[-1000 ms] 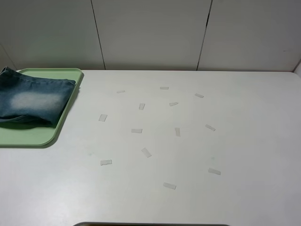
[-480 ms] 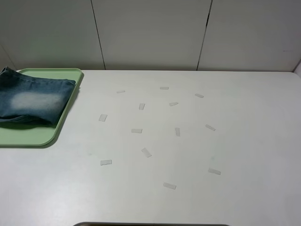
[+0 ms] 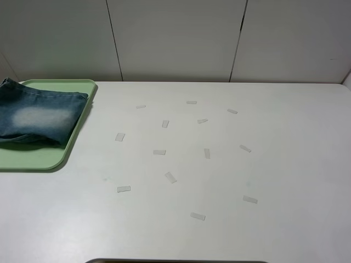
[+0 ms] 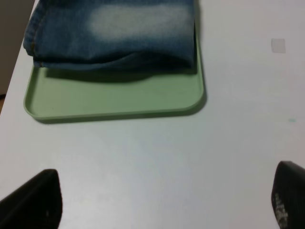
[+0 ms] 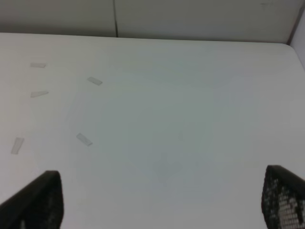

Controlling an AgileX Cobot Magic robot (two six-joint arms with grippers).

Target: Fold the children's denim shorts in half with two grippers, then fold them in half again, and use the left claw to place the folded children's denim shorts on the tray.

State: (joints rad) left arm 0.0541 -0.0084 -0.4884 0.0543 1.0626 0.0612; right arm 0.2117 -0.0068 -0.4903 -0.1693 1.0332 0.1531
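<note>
Lying folded on the tray (image 3: 33, 159), denim shorts (image 3: 38, 118), no writing legible, both hands (image 4: 162, 200) (image 5: 159, 200) spread wide, empty.

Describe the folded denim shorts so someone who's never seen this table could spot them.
Start at the white table and go to its far left corner, where a flat pale green plastic tray sits. The folded blue denim shorts lie on it, the only dark fabric, with a pale bleached patch.
</note>
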